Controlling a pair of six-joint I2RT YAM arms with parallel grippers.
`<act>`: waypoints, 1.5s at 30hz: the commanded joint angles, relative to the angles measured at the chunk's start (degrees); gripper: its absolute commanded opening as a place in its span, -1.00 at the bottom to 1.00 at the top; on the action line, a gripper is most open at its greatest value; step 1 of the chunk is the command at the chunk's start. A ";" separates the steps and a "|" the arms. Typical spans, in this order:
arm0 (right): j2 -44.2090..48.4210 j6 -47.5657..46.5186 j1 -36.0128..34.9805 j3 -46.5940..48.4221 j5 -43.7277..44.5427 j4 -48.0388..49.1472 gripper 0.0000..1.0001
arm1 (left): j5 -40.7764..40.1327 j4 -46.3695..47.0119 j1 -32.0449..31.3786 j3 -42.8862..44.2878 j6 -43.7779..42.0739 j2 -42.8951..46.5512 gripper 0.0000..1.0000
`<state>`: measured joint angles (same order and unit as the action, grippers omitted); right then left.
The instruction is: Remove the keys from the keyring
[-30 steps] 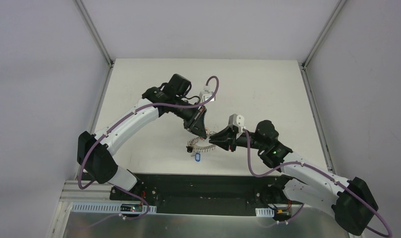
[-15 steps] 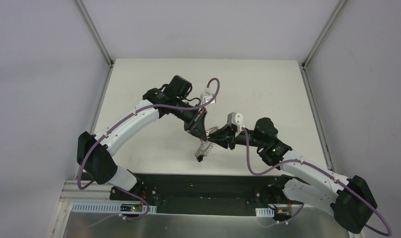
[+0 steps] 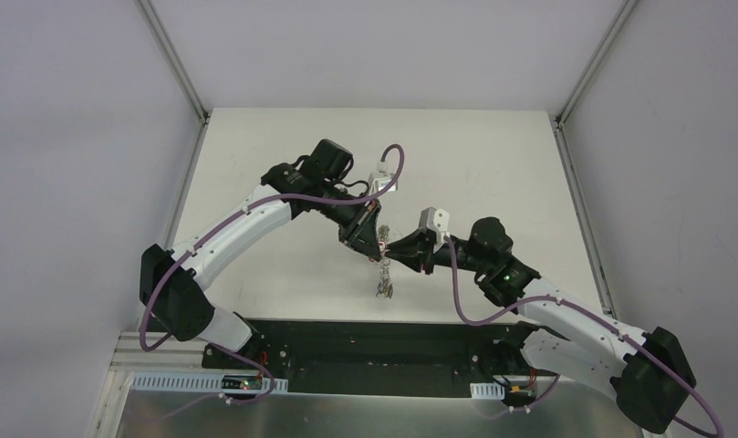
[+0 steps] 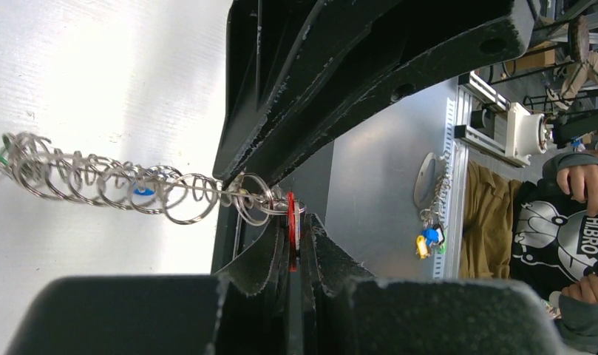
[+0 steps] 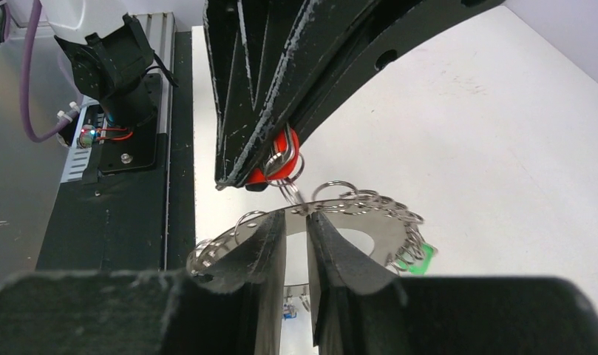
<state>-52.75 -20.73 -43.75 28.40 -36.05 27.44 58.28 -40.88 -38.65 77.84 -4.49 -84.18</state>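
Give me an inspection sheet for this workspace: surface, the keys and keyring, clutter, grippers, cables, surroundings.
Surface: white table, black strip along its near edge.
Job's things: keyring stretched in the air between both grippers; red-tagged key attached to it; other keys dangle below.
Clutter: nothing seen.
Grippers: left gripper shut on the red-tagged key; right gripper part open around the keyring.
Cables: purple cables run along both arms.
Surroundings: grey walls; person in a black hoodie at the edge of the left wrist view.
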 commanded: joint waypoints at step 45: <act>2.31 20.41 6.73 -2.48 -2.25 24.13 -1.00 | 0.54 1.53 -0.52 -0.06 -1.11 2.87 -1.00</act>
<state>-50.48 -4.95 -37.47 26.46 -39.13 38.20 56.55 -39.83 -38.68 77.84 -4.49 -82.59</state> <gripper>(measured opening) 0.032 0.054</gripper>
